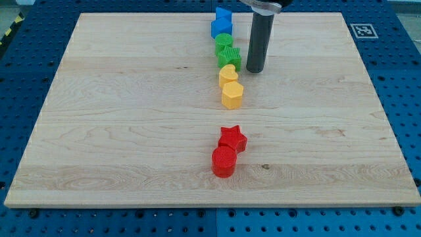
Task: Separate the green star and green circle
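my tip [254, 70], a bare rod with no claw, stands just right of the touching green plastic star [230, 57] and green plastic circle [223, 42]; approach step, next it must wedge between them.

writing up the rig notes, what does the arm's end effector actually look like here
Only the lowest part of the arm shows. It ends in a straight, smooth, dark grey rod, a plain cylinder with a flat lower end, my tip. At the view's top edge, the rod enters a wider fitting with a pale metallic band under a black part. No cables, markings or fingers are visible. My tip stands just to the view's right of the green star.
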